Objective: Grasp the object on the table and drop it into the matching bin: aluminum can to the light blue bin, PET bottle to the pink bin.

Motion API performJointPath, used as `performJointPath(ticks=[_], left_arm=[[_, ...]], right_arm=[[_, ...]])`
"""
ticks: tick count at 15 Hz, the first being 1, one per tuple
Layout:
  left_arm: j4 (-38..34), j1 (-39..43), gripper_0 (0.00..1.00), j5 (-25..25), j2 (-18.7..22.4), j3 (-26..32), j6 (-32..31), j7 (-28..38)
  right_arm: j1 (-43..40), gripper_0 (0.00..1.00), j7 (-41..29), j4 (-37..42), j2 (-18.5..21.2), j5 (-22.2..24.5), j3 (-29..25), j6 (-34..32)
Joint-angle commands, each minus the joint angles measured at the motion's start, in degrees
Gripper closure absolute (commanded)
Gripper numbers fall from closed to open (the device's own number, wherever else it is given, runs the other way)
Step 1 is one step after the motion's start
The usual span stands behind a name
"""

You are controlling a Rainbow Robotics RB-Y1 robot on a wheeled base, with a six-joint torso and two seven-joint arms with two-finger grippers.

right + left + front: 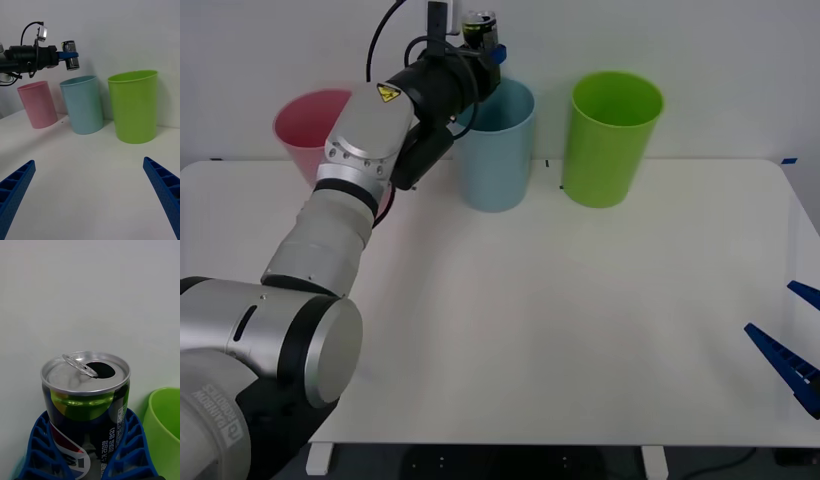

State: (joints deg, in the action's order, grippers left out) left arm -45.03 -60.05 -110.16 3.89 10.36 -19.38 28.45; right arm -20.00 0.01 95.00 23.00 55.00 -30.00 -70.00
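A plain white wall stands behind a white tabletop (580, 330) with rounded corners. Three bins stand in a row near its far edge: the pink bin (305, 130) on the left, the light blue bin (498, 150) in the middle and a lime green bin (612, 135) on the right, each a little apart from the next.

The left arm reaches forward across the pink bin. The left claw (482, 45) is raised above the rim of the light blue bin, its blue ribbed fingers (41, 442) closed around the can (85, 401). The can stands upright in the grip, with its silver top, pull tab and open mouth facing up. From the right wrist view the can (70, 55) hangs in the air over the blue bin, not touching it.

The right claw (90, 195) hovers well above the near right part of the tabletop, fingers spread wide and holding nothing.
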Motion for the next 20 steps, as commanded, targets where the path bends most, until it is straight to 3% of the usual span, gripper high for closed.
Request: performJointPath(ticks=[1, 2, 3, 16, 18, 20], left_arm=[[0.0, 0.0, 0.86, 0.8, 0.0, -0.6, 0.0, 0.0], [-0.1, 0.0, 0.57, 1.4, 0.0, -0.7, 0.4, 0.0], [-0.1, 0.0, 0.00, 1.4, 0.1, -0.8, 0.7, 0.1], [-0.1, 0.7, 0.00, 6.6, 0.8, -2.1, 0.7, -1.6], [-0.1, 1.2, 0.00, 10.9, 2.7, -3.9, -1.2, -2.3], [-0.2, 2.4, 0.00, 20.8, 6.6, -8.3, -3.4, -5.7]], right_arm=[[0.0, 0.00, 0.0, 0.0, 0.0, 0.0, 0.0, 0.0], [0.0, 0.00, 0.0, 0.0, 0.0, 0.0, 0.0, 0.0], [0.0, 0.00, 0.0, 0.0, 0.0, 0.0, 0.0, 0.0], [0.0, 0.00, 0.0, 0.0, 0.0, 0.0, 0.0, 0.0], [0.0, 0.00, 0.0, 0.0, 0.0, 0.0, 0.0, 0.0], [0.0, 0.00, 0.0, 0.0, 0.0, 0.0, 0.0, 0.0]])
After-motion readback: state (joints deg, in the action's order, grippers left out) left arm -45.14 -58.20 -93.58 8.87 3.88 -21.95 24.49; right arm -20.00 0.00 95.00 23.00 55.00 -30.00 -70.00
